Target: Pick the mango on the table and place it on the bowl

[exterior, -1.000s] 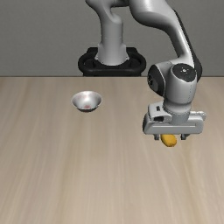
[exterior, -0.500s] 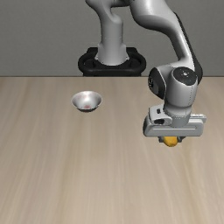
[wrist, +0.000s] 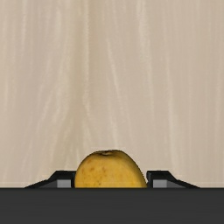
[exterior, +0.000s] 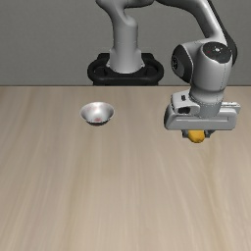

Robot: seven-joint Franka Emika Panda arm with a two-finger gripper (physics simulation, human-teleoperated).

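Observation:
My gripper (exterior: 198, 136) hangs above the wooden table (exterior: 118, 186) at the exterior view's right, shut on the yellow-orange mango (exterior: 198, 136), which peeks out below the hand. In the wrist view the mango (wrist: 109, 170) sits between my two fingertips (wrist: 59, 178), lifted off the table. The small metal bowl (exterior: 98, 114) stands on the table well to the exterior view's left of the gripper, apart from it.
The robot's black base (exterior: 125, 70) stands at the table's far edge behind the bowl. Bare wood lies between the bowl and the gripper and across the whole near part of the table.
My gripper has risen from the table with the mango held in it and drifted slightly toward the far side. The bowl has not moved.

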